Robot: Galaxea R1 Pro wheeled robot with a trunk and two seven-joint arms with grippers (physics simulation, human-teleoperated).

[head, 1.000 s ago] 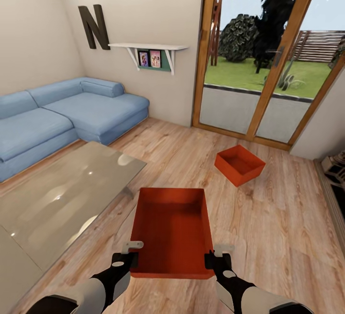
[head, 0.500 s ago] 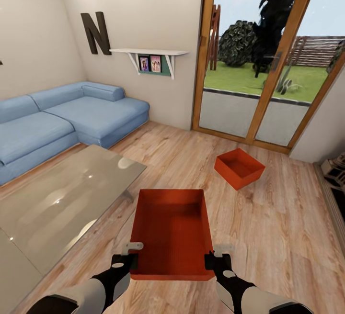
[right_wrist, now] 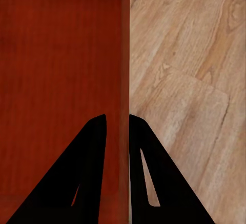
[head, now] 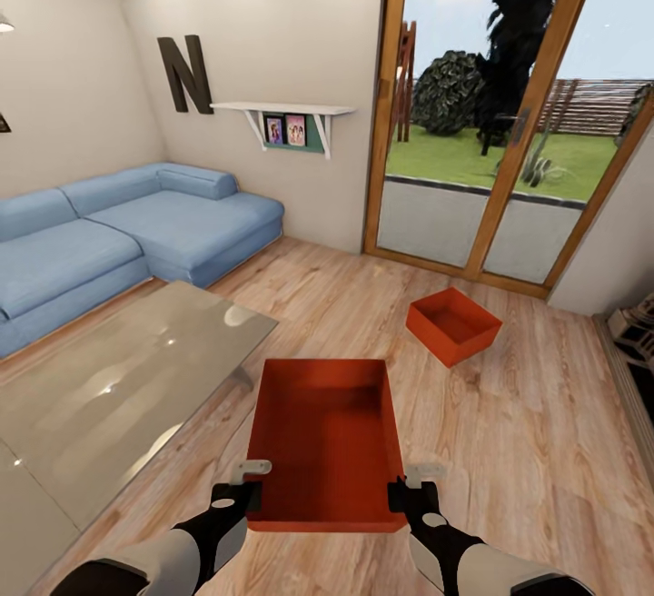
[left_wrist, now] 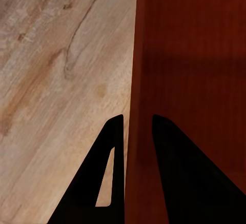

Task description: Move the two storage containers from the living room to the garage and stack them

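Pinching the near container (head: 327, 437) by opposite side walls, both jaws clamp above the wooden floor.

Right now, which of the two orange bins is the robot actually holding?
The nearer bin, right in front of the robot: the left tool and right tool each pinch a side wall. The other bin sits untouched by the glass doors.

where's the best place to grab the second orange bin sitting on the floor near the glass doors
Probably by its two opposite side walls, one claw pinching each rim from above, as the left claw and right claw grip the held bin. The far bin is open-topped with thin straight walls and no handles. It sits turned at an angle, so square up first.
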